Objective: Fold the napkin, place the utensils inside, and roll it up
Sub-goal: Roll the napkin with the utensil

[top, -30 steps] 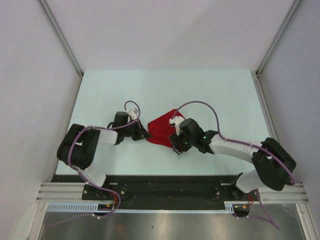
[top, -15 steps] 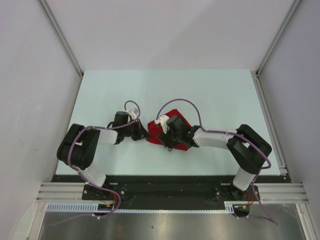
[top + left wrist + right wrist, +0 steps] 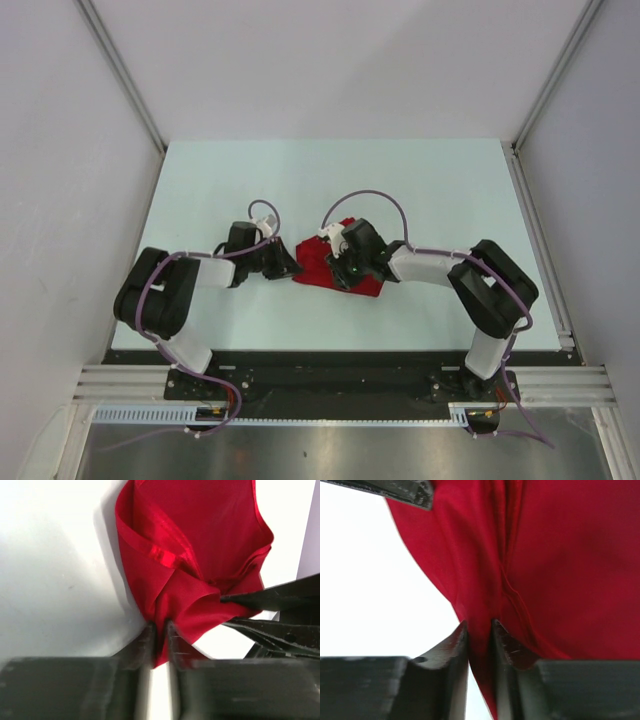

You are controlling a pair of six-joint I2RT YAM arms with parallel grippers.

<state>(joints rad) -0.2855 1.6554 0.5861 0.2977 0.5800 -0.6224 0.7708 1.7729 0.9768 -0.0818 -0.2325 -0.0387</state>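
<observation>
The left gripper (image 3: 160,630) is clamping down tight on a bunched fold at the edge of the napkin (image 3: 200,540), red cloth squeezed between its jaws. Just beside it, the right gripper (image 3: 480,626) is pinching another gathered ridge of the same cloth. The napkin is sitting crumpled on the table (image 3: 420,190) between the two arms, toward the near half, with both grippers crowding in on it from either side.
</observation>
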